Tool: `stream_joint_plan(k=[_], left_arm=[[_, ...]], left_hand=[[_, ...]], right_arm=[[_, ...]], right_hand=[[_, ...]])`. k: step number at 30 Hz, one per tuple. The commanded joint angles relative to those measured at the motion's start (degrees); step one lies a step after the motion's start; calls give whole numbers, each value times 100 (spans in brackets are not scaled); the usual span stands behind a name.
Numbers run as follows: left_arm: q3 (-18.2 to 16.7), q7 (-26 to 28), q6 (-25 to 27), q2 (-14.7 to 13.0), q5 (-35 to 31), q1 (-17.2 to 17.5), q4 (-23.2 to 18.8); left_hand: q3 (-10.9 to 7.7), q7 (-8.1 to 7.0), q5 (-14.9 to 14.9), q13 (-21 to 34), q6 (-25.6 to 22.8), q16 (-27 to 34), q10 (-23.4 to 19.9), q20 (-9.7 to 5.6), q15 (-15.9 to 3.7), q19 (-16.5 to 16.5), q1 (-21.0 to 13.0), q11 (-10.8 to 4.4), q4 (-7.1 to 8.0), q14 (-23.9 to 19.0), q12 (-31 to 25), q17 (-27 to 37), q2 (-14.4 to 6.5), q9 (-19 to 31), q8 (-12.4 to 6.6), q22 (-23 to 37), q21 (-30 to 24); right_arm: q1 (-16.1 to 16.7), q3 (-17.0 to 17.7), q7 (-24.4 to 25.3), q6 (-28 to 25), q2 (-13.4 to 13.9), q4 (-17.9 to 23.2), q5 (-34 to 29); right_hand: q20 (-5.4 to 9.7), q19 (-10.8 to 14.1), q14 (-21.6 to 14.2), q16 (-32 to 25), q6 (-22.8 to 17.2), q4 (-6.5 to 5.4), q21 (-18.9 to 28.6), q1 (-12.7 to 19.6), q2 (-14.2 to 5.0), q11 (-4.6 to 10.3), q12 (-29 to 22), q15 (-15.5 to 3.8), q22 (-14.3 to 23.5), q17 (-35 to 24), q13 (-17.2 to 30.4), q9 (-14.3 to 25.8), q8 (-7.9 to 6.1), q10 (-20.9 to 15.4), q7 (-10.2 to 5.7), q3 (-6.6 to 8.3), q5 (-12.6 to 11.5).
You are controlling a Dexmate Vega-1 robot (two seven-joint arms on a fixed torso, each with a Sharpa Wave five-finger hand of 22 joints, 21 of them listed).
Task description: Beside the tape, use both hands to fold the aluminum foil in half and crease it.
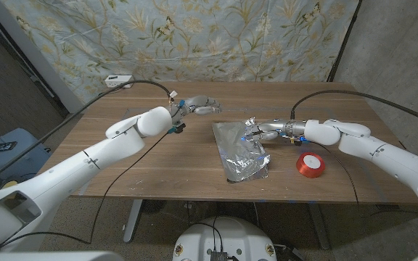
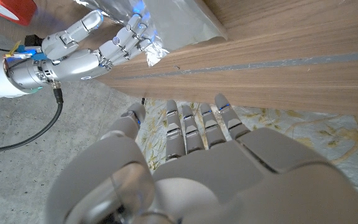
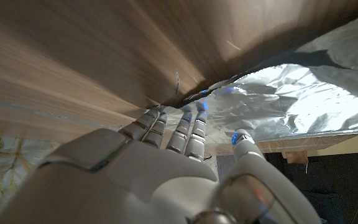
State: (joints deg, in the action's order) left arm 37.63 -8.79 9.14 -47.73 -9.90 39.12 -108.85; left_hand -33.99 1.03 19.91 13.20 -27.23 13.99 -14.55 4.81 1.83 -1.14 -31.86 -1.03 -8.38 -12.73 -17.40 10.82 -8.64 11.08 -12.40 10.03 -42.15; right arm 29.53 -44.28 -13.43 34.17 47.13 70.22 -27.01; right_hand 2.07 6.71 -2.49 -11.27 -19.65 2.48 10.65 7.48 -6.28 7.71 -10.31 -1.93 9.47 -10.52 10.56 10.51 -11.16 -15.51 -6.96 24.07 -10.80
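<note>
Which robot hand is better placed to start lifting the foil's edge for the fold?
Probably the right robot hand: its fingers already rest on the far right edge of the foil, next to the red tape. The left robot hand hovers open, apart from the foil, near the table's far side.

Whether the right hand (image 1: 261,131) actually pinched the aluminum foil (image 1: 242,151) at the sheet's two o'clock edge could not be told, its fingertips (image 3: 194,111) lying in shadow against the foil, and the tape (image 2: 12,9) was fully in view to the right of the foil.
</note>
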Motion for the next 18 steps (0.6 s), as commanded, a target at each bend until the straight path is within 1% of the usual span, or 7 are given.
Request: stream_joint_plan(k=[1, 3, 8, 11, 13, 14, 18], left_arm=[[74, -194, -386, -81, -260, -19, 232], [94, -219, -410, -74, -318, -23, 271], [131, -269, -410, -41, -429, -22, 346], [169, -310, -461, -14, -493, -46, 432], [196, -343, -514, 12, -513, -65, 512], [205, -323, -485, 30, -550, -58, 528], [277, -322, -624, 51, -692, -95, 670]], left_hand=[[-22, -44, -15, 25, 99, 18, 10, -6, 20, -42, 101, 4, 56, -40, 11, 29, 3, 8, 61, 10, 30], [-11, -53, -24, 23, 121, -4, 91, -11, 28, -35, 134, 16, 72, 0, 51, 32, 11, 8, 76, 10, 46], [-5, -62, -36, 18, 226, -29, 126, -7, 35, -28, 179, 32, 100, 40, 78, 36, 5, 8, 122, 10, 68], [-1, -64, -42, 14, 257, -38, 166, -11, 38, -29, 201, 1, 109, 48, 103, 36, 7, 7, 134, 9, 79], [-14, -76, -50, 4, 296, -101, 252, -35, 10, -14, 202, -7, 84, 149, 154, 16, 15, 8, 147, 7, 108], [-20, -67, -53, -1, 335, -122, 279, -33, 39, 9, 201, 13, 74, 178, 172, 8, 17, 7, 160, 6, 127], [-33, -79, -63, -17, 406, -171, 378, -46, 48, 32, 204, -3, 54, 246, 231, -10, 21, 7, 178, 2, 166]], right_arm=[[-31, -33, -38, -26, -22, -34, 43], [-42, -39, -49, -13, -25, -60, 54], [-52, -45, -52, 18, -21, -103, 79], [-61, -49, -77, 60, -22, -144, 125], [-61, -47, -80, 92, -24, -165, 154], [-55, -45, -72, 104, -18, -161, 155], [-48, -36, -78, 131, -7, -154, 176]], right_hand=[[277, 54, -65, -26, -16, 37, 35, -25, -15, -12, -46, -365, 25, -22, 16, 23, -7, -29, 8, 6, 3], [272, 57, -66, -26, -18, 38, 35, -25, -15, -6, -46, -366, 25, -22, 16, 23, -7, -30, 5, 6, 3], [273, 58, -69, -26, -17, 43, 35, -26, -14, -23, -49, -366, 25, -21, 16, 23, -7, -37, 6, 6, 4], [271, 57, -72, -27, -18, 46, 34, -25, -16, -19, -49, -363, 25, -22, 16, 23, -7, -37, 0, 7, 4], [272, 58, -71, -27, -21, 46, 34, -27, -17, -17, -49, -363, 25, -22, 16, 23, -8, -36, 8, 7, 4], [272, 60, -73, -28, -22, 47, 35, -26, -19, -19, -48, -364, 25, -22, 16, 23, -8, -34, 9, 8, 4], [271, 59, -78, -29, -34, 53, 34, -23, -18, -18, -50, -361, 25, -21, 16, 23, -12, -39, 4, 9, 4]])
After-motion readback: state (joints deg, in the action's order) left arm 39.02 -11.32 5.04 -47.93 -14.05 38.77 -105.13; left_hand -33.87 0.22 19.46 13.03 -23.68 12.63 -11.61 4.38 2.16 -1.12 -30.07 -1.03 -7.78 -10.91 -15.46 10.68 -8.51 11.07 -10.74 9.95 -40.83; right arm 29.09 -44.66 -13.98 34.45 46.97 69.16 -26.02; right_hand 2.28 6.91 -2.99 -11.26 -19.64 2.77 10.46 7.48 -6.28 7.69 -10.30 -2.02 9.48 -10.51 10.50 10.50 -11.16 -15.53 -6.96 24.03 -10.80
